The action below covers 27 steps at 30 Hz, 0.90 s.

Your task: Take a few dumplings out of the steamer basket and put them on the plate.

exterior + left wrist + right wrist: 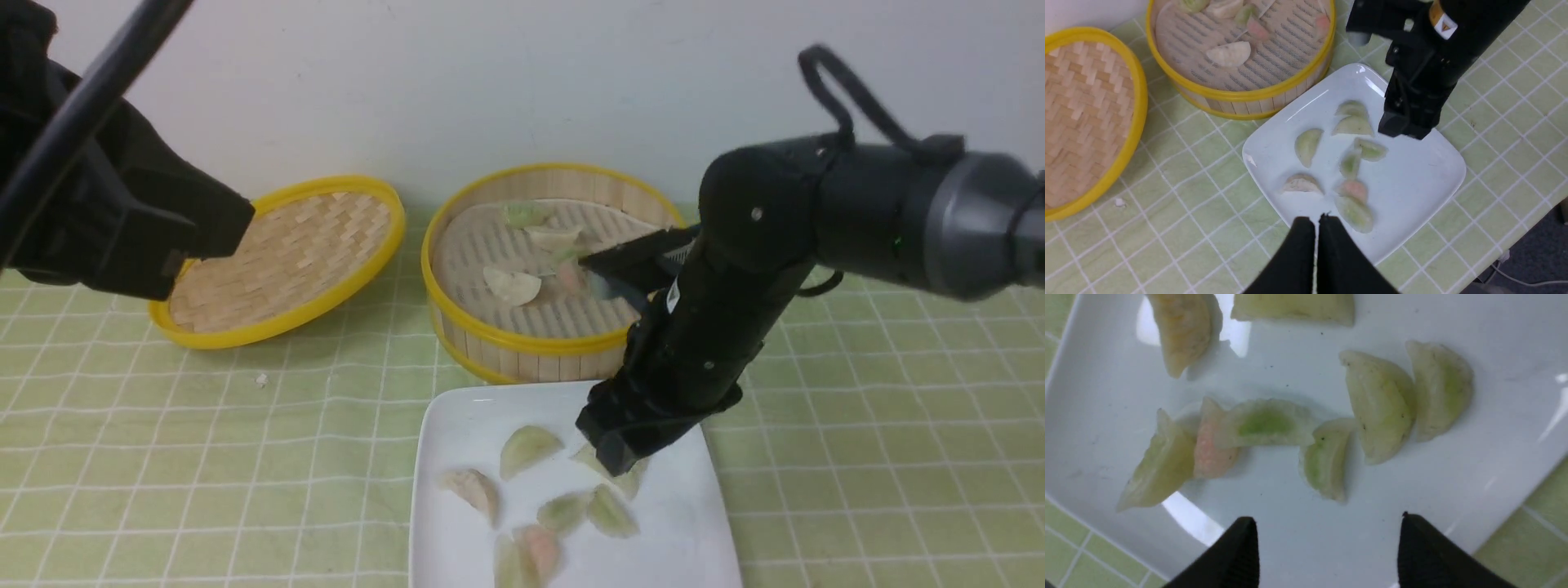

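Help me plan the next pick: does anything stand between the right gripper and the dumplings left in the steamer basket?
Only the near wall of the steamer basket, which rises between the dumplings inside and the right gripper, open and empty above the plate. The basket is uncovered; the lid lies apart to its left.

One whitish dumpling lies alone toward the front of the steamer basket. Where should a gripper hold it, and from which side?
Probably from straight above, closing across the plump middle of the whitish dumpling, one finger on its curved edge, one on the straighter edge. It lies flat on the liner, apart from the other dumplings, and the wall of the steamer basket blocks a sideways approach.
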{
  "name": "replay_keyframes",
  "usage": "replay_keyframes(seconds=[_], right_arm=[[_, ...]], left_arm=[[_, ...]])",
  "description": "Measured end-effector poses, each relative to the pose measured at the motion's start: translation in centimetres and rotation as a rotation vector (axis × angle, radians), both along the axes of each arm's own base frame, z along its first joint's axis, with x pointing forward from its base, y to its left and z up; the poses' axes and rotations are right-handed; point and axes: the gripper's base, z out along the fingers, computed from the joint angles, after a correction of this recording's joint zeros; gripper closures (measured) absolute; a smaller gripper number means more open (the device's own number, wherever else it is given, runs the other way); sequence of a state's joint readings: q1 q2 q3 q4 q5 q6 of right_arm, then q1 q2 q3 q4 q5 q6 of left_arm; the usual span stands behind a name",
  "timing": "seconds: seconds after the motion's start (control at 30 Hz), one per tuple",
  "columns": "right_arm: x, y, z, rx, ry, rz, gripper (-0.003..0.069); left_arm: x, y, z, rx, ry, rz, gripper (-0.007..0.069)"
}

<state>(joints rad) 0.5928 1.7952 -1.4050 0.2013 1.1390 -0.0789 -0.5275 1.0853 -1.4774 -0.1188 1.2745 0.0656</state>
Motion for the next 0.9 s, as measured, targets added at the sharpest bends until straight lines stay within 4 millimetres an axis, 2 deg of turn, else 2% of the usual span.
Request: replay_keyframes(seconds=[0.1,0.17,0.2,0.27,0.33,0.4,0.47,0.57,0.6,0.67,0.73,0.8,0.9], right_arm=[[-1.4,-1.3,4.6,0.028,-0.086,-0.018,0.042],[-3.3,-2.9,8.8,0.076,-0.192,-0.054,0.0524],[-3.5,-3.0,9.2,0.082,-0.201,-0.062,0.0544],[-5.7,-4.9,12.9,0.136,-0.31,-0.103,0.0623],[-9.2,-7.6,17.3,0.218,-0.457,-0.143,0.0659],[-11.9,-9.6,19.6,0.28,-0.56,-0.159,0.0669],[-14.8,-11.8,21.0,0.337,-0.657,-0.169,0.0671],[-18.5,-14.5,21.0,0.392,-0.766,-0.184,0.0672],[-20.8,-16.2,20.7,0.432,-0.836,-0.197,0.0673],[-23.7,-18.4,19.0,0.492,-0.936,-0.216,0.0673],[-26.1,-20.2,16.8,0.547,-1.035,-0.232,0.0673],[-28.5,-22.1,13.5,0.618,-1.174,-0.256,0.0673],[-29.6,-23.3,10.1,0.684,-1.28,-0.301,0.0673]], left_arm=[[0.0,0.0,0.0,0.0,0.0,0.001,0.0631],[0.0,0.0,0.0,-0.001,0.001,0.0,0.0631],[0.0,0.0,0.0,-0.001,0.001,0.0,0.0631],[0.0,0.0,0.0,-0.002,0.001,0.0,0.0631],[0.0,0.0,0.0,-0.001,0.001,-0.001,0.0631],[0.0,0.0,0.0,-0.001,0.0,-0.002,0.0631],[0.0,0.0,0.0,-0.001,0.0,-0.002,0.0631],[0.0,0.0,0.0,-0.001,0.0,-0.002,0.0631],[0.0,0.0,0.0,-0.002,0.001,-0.003,0.0631],[0.0,0.0,0.0,-0.004,0.002,-0.004,0.0631],[-0.1,-0.1,0.0,-0.008,0.004,-0.007,0.0631],[-0.1,-0.1,0.0,-0.01,0.005,-0.014,0.0631],[-0.1,-0.2,0.0,-0.01,0.009,-0.016,0.0631]])
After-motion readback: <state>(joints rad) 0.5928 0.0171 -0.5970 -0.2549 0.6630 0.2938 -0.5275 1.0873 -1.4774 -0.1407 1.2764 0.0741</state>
